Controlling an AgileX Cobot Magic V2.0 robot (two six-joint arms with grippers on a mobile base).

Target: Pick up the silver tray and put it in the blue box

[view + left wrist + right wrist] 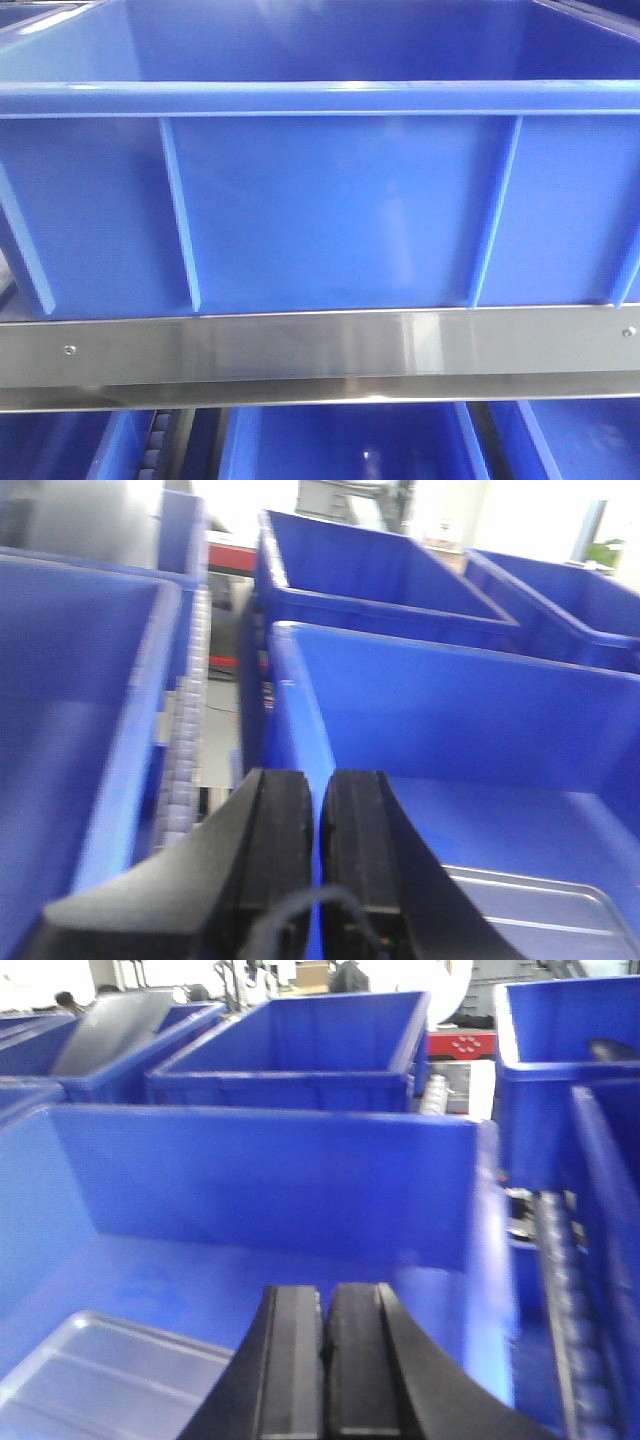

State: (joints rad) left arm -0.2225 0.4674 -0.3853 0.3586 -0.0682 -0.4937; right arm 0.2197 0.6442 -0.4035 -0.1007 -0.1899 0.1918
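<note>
The blue box (320, 210) fills the front view, which shows its ribbed outer wall and thick rim. The silver tray (545, 910) lies flat on the box floor, seen at the lower right of the left wrist view. The same silver tray (100, 1375) shows at the lower left of the right wrist view, ribs visible. My left gripper (318, 780) hangs above the left rim of the blue box (450, 710), jaws shut with only a sliver between them, holding nothing. My right gripper (325, 1295) hovers inside the blue box (250, 1180) near its right wall, pads pressed together and empty.
A steel frame rail (320, 345) runs under the box, with more blue crates (340, 440) below. Other blue crates (380, 575) stand behind and to the left (70, 730). A roller track (185, 740) runs between crates, and another roller track (570, 1300) lies on the right.
</note>
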